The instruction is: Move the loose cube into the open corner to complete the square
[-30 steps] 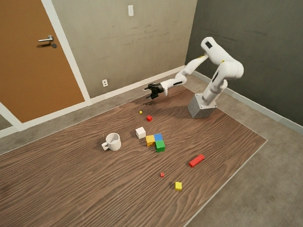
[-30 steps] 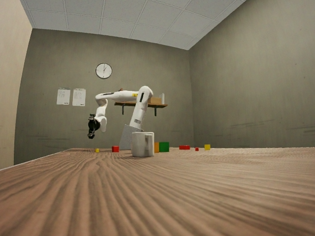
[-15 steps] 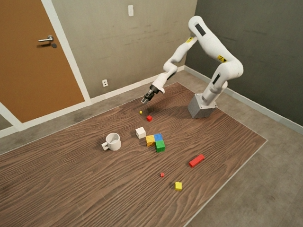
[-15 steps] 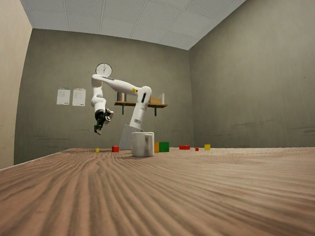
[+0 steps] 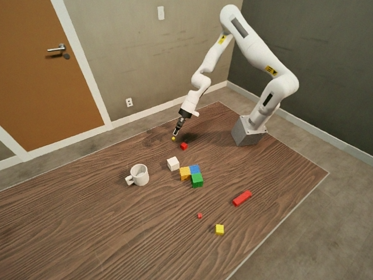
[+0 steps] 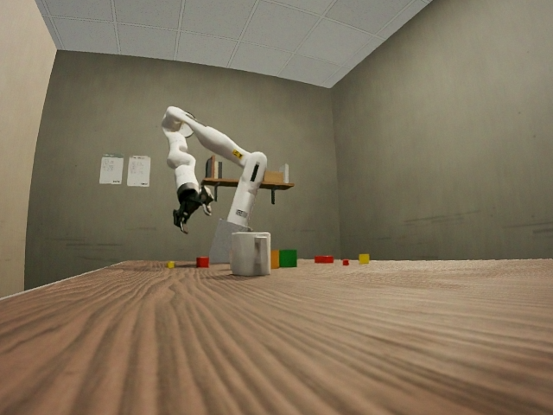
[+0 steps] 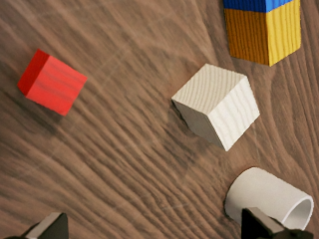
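The loose white cube [image 5: 172,163] lies on the wooden table, turned a little and a small gap away from the yellow cube [image 5: 185,173]. The yellow, blue [image 5: 194,168] and green [image 5: 197,179] cubes form an L; the open corner is on the near side, between yellow and green. My gripper [image 5: 176,131] is open and empty, well above the table and beyond the white cube. The wrist view shows the white cube [image 7: 216,106] ahead of my open fingers, with the yellow cube [image 7: 264,37] beyond it. In the exterior view the mug hides the white cube.
A white mug [image 5: 138,175] stands left of the white cube. A red cube [image 5: 183,146] and a tiny yellow cube [image 5: 173,138] lie under the gripper. A red bar [image 5: 242,198], a tiny red cube [image 5: 199,215] and a yellow cube [image 5: 219,229] lie nearer the front right.
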Tool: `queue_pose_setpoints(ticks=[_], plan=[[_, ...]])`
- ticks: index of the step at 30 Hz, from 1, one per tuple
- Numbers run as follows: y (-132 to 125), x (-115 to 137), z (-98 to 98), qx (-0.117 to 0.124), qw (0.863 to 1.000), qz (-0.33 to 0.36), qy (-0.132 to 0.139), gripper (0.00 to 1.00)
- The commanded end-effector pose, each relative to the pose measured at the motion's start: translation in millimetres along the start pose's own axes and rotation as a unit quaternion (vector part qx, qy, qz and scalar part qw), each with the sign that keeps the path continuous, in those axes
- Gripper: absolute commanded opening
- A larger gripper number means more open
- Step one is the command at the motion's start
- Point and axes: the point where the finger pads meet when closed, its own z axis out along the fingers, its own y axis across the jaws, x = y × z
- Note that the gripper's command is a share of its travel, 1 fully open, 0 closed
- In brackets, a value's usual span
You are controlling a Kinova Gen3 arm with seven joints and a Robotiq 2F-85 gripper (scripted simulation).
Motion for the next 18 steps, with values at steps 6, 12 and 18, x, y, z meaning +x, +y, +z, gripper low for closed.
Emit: queue_pose_setpoints(ticks=[6, 12, 18], plan=[[10, 2, 5.5, 0.015, 0.999, -0.03, 0.031, 1.0], [18, 4, 10.5, 0.029, 0.997, -0.051, 0.049, 1.0], [26, 6, 15.2, 0.043, 0.994, -0.072, 0.067, 1.0]])
